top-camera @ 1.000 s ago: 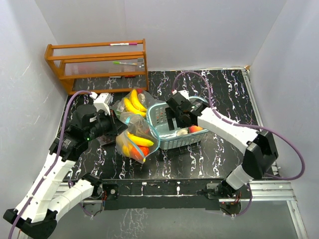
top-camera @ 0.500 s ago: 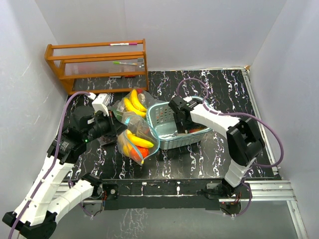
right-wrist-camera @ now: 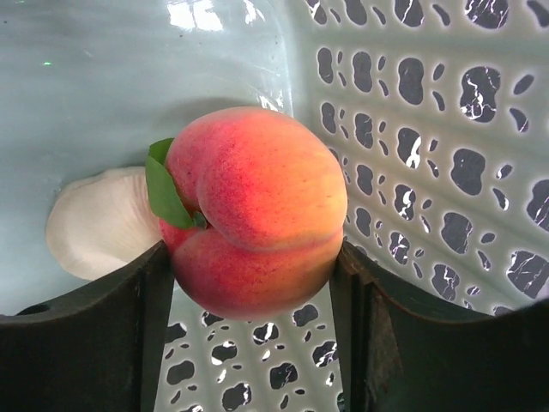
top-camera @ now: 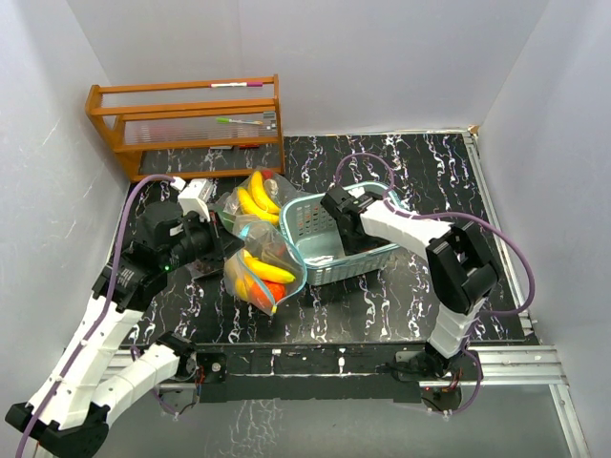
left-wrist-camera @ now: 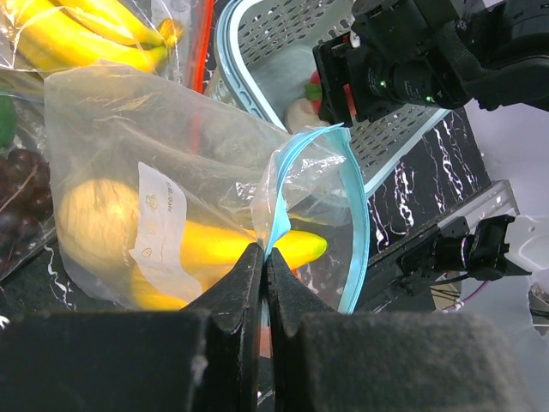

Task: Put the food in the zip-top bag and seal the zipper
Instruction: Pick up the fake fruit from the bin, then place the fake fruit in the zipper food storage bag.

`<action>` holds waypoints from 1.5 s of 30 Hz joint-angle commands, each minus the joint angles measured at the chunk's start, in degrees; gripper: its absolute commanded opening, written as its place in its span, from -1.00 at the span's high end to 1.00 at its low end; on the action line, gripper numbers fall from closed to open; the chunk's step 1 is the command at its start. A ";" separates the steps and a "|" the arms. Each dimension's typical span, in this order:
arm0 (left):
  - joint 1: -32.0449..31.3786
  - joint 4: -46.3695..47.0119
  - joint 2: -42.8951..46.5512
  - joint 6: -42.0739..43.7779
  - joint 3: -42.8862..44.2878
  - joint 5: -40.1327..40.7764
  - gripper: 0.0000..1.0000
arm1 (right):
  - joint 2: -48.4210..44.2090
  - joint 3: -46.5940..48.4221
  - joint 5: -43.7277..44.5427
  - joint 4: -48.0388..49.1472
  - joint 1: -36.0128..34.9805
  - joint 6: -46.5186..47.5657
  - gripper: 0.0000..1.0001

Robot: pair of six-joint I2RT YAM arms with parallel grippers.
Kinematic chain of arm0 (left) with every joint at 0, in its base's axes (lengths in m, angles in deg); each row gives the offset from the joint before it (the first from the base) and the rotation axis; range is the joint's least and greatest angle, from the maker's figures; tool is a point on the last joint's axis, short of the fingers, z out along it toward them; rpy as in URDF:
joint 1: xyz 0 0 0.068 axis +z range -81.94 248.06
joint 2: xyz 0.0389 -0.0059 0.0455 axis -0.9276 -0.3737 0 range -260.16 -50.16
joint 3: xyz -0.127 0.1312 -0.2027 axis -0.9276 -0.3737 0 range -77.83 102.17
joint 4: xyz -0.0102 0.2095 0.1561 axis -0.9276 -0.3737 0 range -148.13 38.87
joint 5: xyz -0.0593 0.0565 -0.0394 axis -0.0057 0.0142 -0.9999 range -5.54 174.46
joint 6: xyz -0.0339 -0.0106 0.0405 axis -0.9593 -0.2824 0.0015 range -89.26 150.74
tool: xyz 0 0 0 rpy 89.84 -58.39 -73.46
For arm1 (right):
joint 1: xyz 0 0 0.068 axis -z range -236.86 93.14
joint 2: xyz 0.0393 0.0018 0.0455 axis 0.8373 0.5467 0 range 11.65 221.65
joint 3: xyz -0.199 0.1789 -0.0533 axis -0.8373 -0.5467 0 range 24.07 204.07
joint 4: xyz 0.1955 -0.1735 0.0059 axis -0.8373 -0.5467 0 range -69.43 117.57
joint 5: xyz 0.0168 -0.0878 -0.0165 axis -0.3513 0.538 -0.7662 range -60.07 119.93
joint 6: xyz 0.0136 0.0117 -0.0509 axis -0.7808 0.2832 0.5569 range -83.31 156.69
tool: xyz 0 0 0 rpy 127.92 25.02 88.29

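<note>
Clamps red-orange toy peach with right hand, inside pale-blue perforated plastic basket. Pinches mouth edge of clear plastic zip-top bag in closed left hand, yellow toy banana inside.

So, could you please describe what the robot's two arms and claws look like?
Both the left arm and right arm have white links with black joint housings, and a purple cable loops along each. A small green light glows on the left arm. The left claw and right claw have dark, matte fingers.
</note>
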 commanded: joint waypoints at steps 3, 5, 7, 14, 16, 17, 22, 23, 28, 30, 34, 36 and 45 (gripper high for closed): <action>0.10 0.30 -0.04 0.23 1.05 0.05 1.00 | -7.17 1.83 -3.60 3.95 -0.02 1.16 0.31; 0.04 0.16 -0.34 0.29 1.12 0.30 1.00 | -10.15 2.41 -6.59 4.98 -0.08 1.98 0.34; 0.07 -0.10 -0.74 0.50 1.33 0.57 1.00 | -13.71 2.68 -10.00 6.23 -0.01 2.43 0.35; 0.11 0.00 -1.99 0.82 1.20 1.34 1.00 | -27.51 1.23 -25.02 13.10 -0.04 6.09 0.36; 0.11 0.40 -2.40 0.74 1.07 1.34 1.00 | -31.51 0.26 -32.89 16.23 -0.08 7.71 0.36; 0.05 0.53 -2.66 0.67 0.99 1.33 1.00 | -33.27 -0.44 -36.98 18.06 -0.09 8.35 0.36; 0.05 1.69 -4.18 0.44 0.92 0.77 1.00 | -39.36 -3.97 -56.81 28.27 -0.89 8.29 0.36; 0.07 1.98 -4.45 0.43 0.96 0.68 1.00 | -39.90 -4.63 -58.68 30.17 -1.58 7.90 0.36; 0.09 2.78 -5.82 0.18 1.20 0.16 1.00 | -39.74 -6.57 -60.62 37.19 -7.88 6.15 0.36; 0.14 2.77 -6.09 0.20 1.36 0.10 1.00 | -38.21 -6.34 -59.21 37.84 -11.04 6.28 0.36; 0.10 2.22 -6.06 0.21 1.91 0.25 1.00 | -34.59 -6.11 -53.42 37.38 -14.89 6.82 0.35; 0.11 1.92 -5.76 0.21 2.10 0.35 1.00 | -32.94 -6.11 -51.81 37.33 -15.01 6.24 0.35; 0.03 0.59 -4.54 0.51 2.39 0.35 1.00 | -26.06 -5.53 -46.72 38.90 -15.34 4.89 0.34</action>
